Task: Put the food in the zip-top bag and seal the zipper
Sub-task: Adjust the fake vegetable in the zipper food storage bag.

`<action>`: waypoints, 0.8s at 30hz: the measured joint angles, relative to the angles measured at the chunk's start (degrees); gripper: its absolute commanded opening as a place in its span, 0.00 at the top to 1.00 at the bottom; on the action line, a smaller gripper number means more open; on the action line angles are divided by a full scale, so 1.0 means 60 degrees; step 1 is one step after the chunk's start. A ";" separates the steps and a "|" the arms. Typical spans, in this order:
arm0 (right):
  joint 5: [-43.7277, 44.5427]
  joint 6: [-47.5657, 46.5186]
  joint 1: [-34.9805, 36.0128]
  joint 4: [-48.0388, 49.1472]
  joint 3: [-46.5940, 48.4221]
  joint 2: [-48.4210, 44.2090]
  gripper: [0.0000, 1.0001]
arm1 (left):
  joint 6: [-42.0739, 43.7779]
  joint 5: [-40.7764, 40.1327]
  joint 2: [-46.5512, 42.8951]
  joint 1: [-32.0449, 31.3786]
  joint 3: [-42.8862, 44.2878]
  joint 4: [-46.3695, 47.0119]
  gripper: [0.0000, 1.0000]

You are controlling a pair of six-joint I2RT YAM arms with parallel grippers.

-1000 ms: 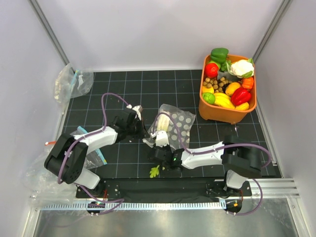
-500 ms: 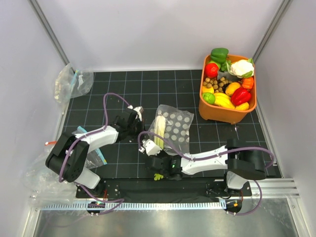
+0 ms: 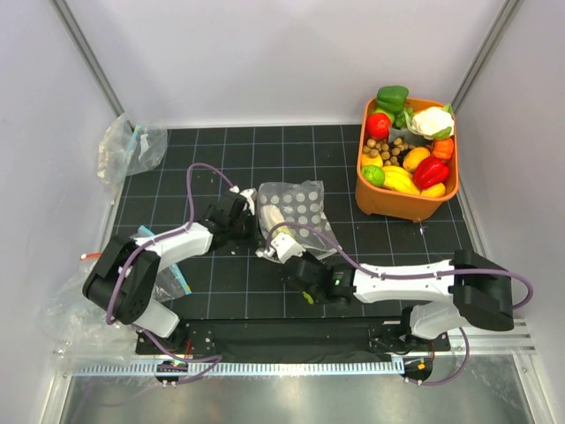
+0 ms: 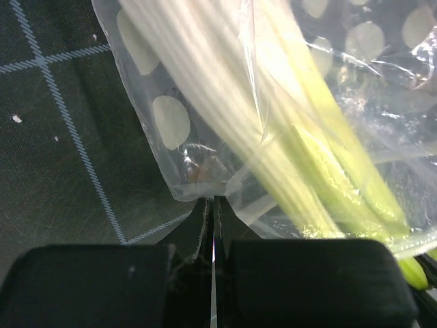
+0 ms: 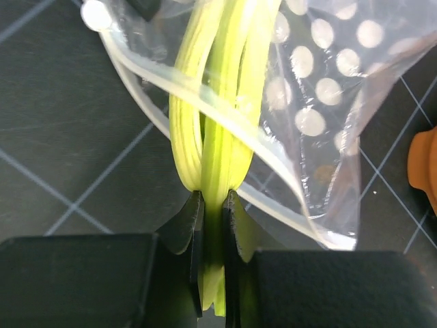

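Note:
The zip-top bag [image 3: 300,208], clear with white dots, lies on the black mat between the two arms. A pale-green celery stalk [image 3: 270,217] is partly inside it, and its green end [image 3: 307,296] sticks out toward the near edge. My left gripper [image 3: 251,214] is shut on the bag's edge [image 4: 205,184] beside the mouth. My right gripper [image 5: 213,205] is shut on the celery stalk [image 5: 218,102] just outside the bag [image 5: 328,96]. The pale zipper strip [image 5: 273,164] crosses over the stalk.
An orange basket [image 3: 402,201] of toy produce, with red, yellow, green and white pieces, stands at the back right. A crumpled clear bag [image 3: 132,146] lies at the back left. More plastic bags [image 3: 168,265] lie by the left arm's base.
My right gripper has closed on the celery and carried it up and back, deeper into the bag. The bag has shifted left and back. The left gripper has kept its hold on the edge.

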 measured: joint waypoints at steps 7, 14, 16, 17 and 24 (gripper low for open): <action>-0.0018 -0.0667 -0.0182 0.0255 0.0026 0.0907 0.92 | 0.0186 0.0131 0.0044 -0.0175 0.0040 -0.0062 1.00; 0.0226 -0.1530 -0.0397 0.0699 0.0342 0.2397 0.95 | 0.0426 0.0131 0.0251 -0.0412 0.0313 -0.0353 1.00; 0.0306 -0.1563 -0.0590 0.0838 0.0375 0.2510 0.95 | 0.0466 0.0131 0.0324 -0.0419 0.0357 -0.0379 1.00; 0.0379 -0.1581 -0.0678 0.0903 0.0375 0.2510 0.95 | 0.0470 0.0131 0.0350 -0.0419 0.0364 -0.0401 1.00; 0.0787 -0.1891 -0.1078 0.1953 0.0251 0.2499 0.99 | 0.0535 0.0215 0.0616 -0.0481 0.0441 -0.0470 1.00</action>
